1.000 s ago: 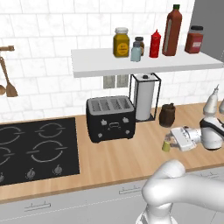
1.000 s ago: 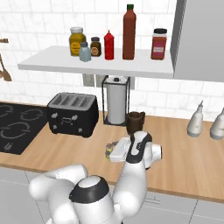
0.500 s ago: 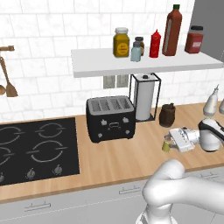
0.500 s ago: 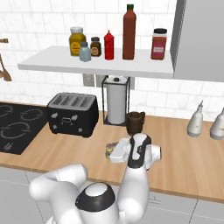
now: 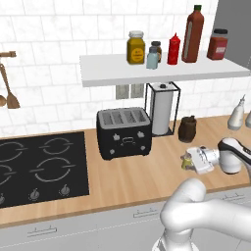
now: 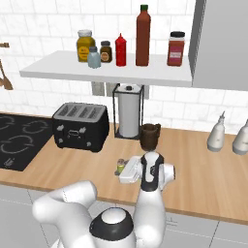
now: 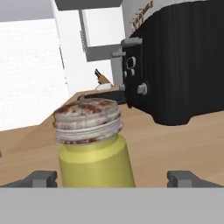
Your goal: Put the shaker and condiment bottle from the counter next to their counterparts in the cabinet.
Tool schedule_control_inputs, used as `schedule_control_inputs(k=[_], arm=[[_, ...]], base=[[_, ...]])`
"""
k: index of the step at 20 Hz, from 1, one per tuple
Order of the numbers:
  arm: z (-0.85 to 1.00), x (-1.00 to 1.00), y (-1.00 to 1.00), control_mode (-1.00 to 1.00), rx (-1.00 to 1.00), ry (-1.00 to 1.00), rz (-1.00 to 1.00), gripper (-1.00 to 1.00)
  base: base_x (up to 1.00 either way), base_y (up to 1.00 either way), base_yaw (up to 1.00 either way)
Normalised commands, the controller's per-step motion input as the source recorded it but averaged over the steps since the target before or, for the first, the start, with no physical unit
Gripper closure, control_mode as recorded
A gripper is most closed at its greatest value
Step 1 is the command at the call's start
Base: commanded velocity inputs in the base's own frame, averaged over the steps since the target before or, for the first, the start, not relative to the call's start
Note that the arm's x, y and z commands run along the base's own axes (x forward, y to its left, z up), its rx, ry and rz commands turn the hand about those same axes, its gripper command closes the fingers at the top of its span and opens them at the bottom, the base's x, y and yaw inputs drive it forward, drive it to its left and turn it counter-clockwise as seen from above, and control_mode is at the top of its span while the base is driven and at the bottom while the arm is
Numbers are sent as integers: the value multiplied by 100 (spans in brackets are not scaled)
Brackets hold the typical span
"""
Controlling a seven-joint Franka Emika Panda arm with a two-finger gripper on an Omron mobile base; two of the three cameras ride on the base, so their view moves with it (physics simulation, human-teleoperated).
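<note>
Tool (image 7: 113, 178) open, straddling the shaker (image 7: 94, 144) on the counter (image 5: 132, 179); its rusty cap seemingly unlabelled

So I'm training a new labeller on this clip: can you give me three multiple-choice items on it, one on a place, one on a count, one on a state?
1. Where does the shaker stand?
A. on the shelf
B. on the counter, between the tool's fingers
C. on the toaster

2. How many things stand on the shelf?
A. four
B. six
C. eight

3. How is the tool?
A. open
B. shut on the shaker
C. shut on nothing

Key:
1 B, the hand view shows it on the wood, between the fingertips.
2 B, six containers stand in a row.
3 A, the fingers stand clear of the shaker.
</note>
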Motion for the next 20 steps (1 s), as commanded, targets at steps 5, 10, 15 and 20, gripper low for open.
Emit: schedule_control_inputs(k=[5, 10, 15, 20], arm=[[-12, 0, 8, -100, 0, -3, 0, 100], [3, 0, 7, -100, 0, 0, 0, 100], [33, 0, 30, -100, -5, 0, 0, 100], [60, 0, 22, -100, -8, 0, 0, 100]], base=[[0, 0, 0], [0, 0, 0], [0, 0, 0], [0, 0, 0]])
